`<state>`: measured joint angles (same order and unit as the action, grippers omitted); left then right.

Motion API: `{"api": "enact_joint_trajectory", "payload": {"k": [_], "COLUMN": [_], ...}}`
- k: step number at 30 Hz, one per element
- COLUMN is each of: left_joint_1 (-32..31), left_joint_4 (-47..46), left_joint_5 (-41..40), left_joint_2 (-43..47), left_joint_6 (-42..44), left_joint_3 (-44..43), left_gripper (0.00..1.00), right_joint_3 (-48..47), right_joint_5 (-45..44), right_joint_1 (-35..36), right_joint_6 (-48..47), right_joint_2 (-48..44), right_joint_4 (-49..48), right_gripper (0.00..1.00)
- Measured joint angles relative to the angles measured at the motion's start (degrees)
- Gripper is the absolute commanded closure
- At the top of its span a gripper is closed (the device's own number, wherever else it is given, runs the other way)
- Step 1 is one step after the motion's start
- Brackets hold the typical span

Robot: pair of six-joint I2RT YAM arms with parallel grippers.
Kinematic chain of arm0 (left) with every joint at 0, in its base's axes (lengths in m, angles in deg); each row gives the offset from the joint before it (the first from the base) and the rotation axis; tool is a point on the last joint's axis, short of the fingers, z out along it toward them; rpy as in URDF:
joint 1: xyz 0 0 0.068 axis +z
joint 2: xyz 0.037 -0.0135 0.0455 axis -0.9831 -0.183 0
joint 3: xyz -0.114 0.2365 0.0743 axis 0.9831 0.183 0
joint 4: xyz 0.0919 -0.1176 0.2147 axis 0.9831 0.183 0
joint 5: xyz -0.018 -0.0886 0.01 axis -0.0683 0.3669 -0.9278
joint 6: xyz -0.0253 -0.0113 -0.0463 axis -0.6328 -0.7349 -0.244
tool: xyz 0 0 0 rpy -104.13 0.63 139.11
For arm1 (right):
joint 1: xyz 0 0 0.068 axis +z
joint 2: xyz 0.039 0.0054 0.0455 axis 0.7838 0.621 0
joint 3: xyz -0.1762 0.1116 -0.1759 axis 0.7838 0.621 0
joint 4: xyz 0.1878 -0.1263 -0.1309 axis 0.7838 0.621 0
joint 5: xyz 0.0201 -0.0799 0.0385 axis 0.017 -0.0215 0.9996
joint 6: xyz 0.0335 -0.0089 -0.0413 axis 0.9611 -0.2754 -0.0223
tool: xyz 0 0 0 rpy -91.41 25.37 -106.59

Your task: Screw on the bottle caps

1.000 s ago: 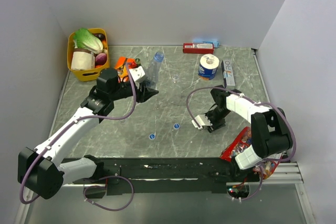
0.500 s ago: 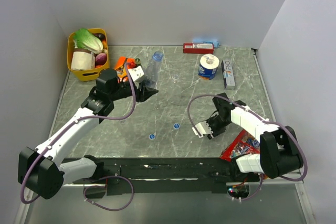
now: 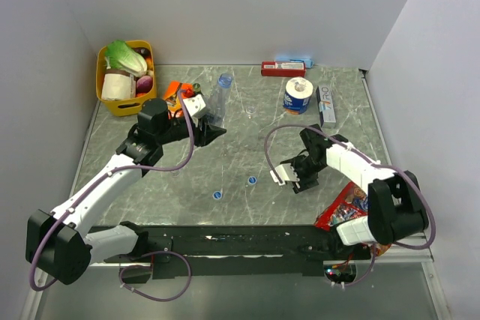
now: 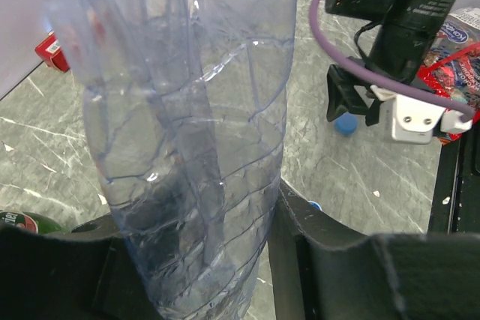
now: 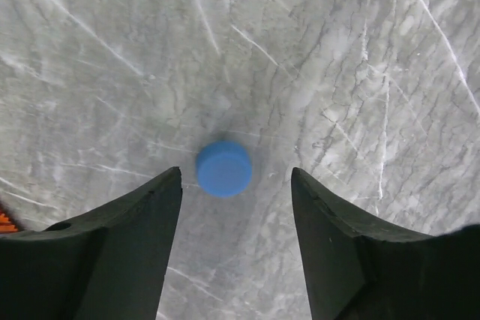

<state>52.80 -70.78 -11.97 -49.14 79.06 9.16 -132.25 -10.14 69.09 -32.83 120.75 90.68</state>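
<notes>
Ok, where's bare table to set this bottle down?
Bare marble between the bottle and the paper roll; more near-left, between the left arm and the nearest cap. Crowded around the yellow basket and snack bag.

A grey, white-veined marble desk (image 3: 247, 144) stands boxed in by plain pale walls (image 3: 240, 5) at left, far and right, evenly lit.

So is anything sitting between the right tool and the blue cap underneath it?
Nothing visible. In the right wrist view the bottle cap lies alone on the table, and the right tool hangs over it with jaws open, a gap on each side.
</notes>
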Motion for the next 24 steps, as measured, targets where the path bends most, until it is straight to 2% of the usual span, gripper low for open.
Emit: {"api": "enact_joint_trajectory", "payload": {"k": [10, 24], "left_joint_1": [0.0, 0.0], "left_joint_4": [0.0, 0.0], "left_joint_5": [0.0, 0.0], "left_joint_2": [0.0, 0.0], "left_joint_6": [0.0, -0.3], "left_joint_3": [0.0, 0.0], "left_gripper": [0.98, 0.98], "right_joint_3": [-0.6, -0.2], "right_joint_5": [-1.3, -2.5], "right_joint_1": [0.0, -0.1], "right_joint_6": [-0.1, 0.8], "right_joint_2": [3.7, 5.0], "right_joint_4": [2.0, -0.3], "right_gripper": [0.36, 0.44]}}
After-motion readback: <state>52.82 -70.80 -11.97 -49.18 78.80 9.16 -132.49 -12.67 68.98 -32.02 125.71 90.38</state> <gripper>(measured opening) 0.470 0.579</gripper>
